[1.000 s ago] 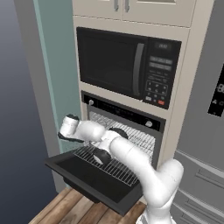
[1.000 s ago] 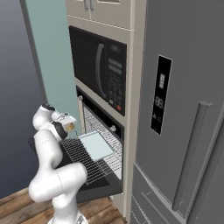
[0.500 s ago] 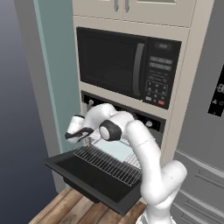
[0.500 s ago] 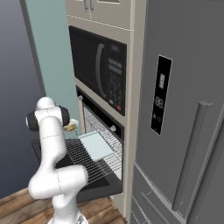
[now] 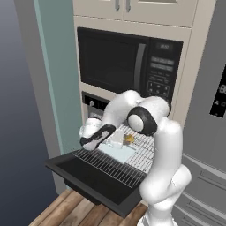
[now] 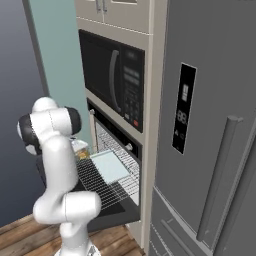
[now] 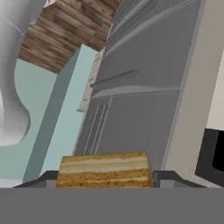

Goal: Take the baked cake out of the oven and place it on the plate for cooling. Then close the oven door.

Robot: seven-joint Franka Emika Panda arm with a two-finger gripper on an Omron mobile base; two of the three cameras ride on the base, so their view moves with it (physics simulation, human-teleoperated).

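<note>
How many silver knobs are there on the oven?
2: one knob at the right end of the oven's control strip, one knob at the left end. The arm may hide others.

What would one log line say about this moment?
claw: gripping cake | position: in the air in front of oven, out past tray | oven door: open | plate: not reached yet

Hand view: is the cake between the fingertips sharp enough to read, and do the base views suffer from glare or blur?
Hand view: the cake shows its layers clearly between the gripper tips, background soft. Left base view: even flat light, no glare; the oven door is dark, rack wires slightly jagged. Right base view: likewise even, the fridge without reflections.
</note>
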